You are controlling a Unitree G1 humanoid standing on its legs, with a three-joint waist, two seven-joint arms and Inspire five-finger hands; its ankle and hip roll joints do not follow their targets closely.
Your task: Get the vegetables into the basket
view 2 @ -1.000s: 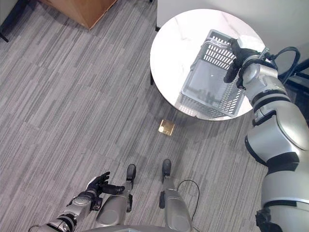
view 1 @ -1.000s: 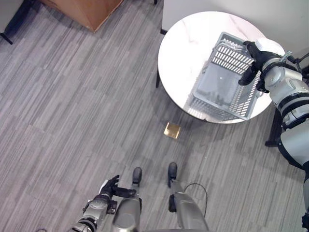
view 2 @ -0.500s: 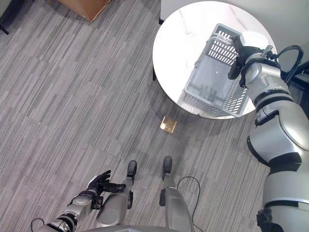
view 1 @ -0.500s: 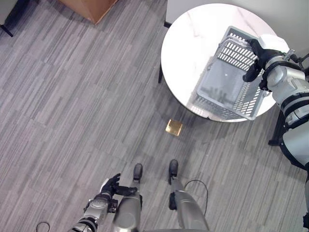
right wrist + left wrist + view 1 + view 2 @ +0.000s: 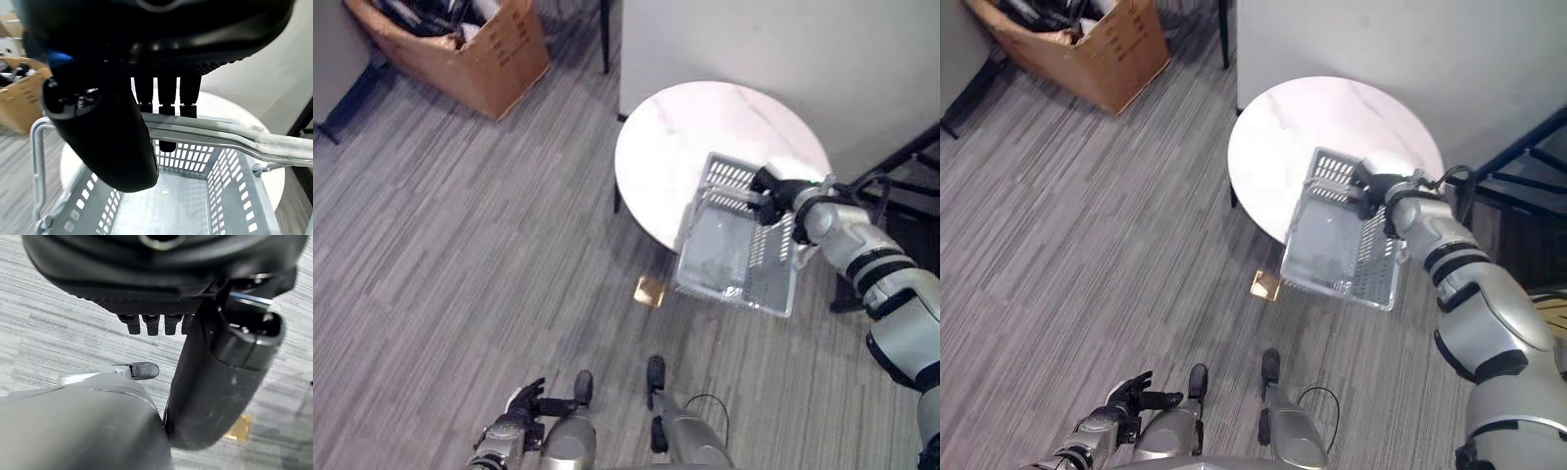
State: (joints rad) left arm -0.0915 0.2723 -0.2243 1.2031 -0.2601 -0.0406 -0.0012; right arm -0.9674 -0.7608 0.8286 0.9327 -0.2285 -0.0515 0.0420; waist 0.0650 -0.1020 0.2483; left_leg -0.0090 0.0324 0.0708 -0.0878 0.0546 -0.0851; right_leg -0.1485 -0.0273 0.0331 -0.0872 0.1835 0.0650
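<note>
The right robot hand is curled round the plastic handle of the empty grey basket, which hangs below it, past the round surface's edge; it looks light, rigid, apt to swing.

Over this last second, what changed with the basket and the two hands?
The right hand closed on the basket's handle and carried the basket off the round table; it now overhangs the near edge, above the floor. The camera shifted too. The left hand stayed low and open; the basket stayed empty.
</note>
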